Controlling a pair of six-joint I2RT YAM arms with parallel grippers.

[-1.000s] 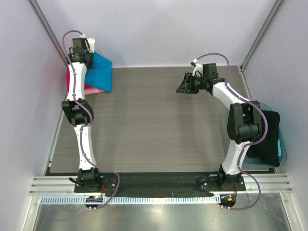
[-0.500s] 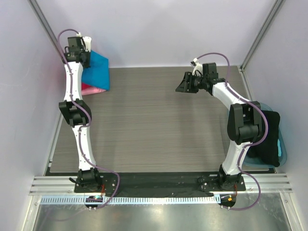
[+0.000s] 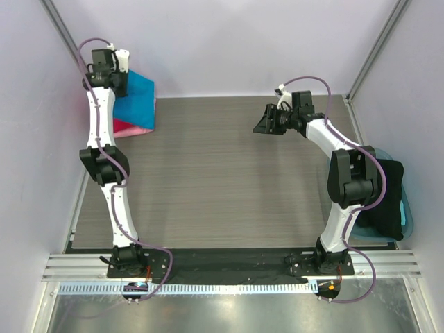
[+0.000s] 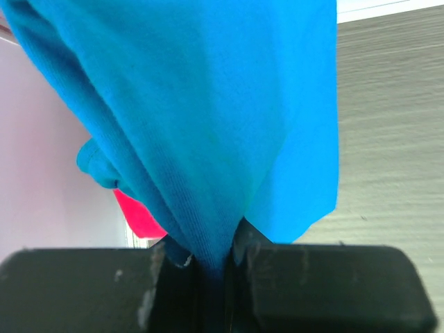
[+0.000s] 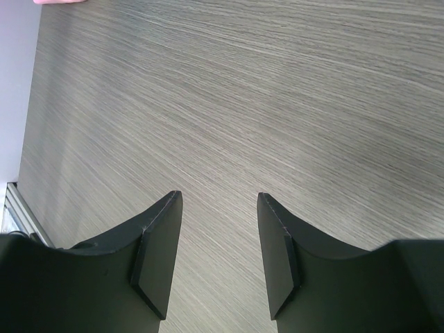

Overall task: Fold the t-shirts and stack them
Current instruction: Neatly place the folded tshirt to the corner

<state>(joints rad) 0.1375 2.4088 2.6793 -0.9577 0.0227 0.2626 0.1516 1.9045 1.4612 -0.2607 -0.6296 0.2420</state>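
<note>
Two shirts show: one bright blue soft cloth t-shirt (image 4: 208, 104) pinched in the clamped left gripper (image 4: 215, 267), one crimson red cloth t-shirt (image 4: 139, 211) just beyond its fingers under the blue, while the right gripper (image 5: 217, 222) hangs spread, holding nothing, above the grey wood-grain table (image 5: 277, 83), one translucent blue plastic tub (image 3: 408, 215) by the right wall.

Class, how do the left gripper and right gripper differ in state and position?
The left gripper is shut on the blue t-shirt; the right gripper stands open and empty. The left gripper is at the far-left corner; the right gripper hovers over bare table. Both are black.
</note>
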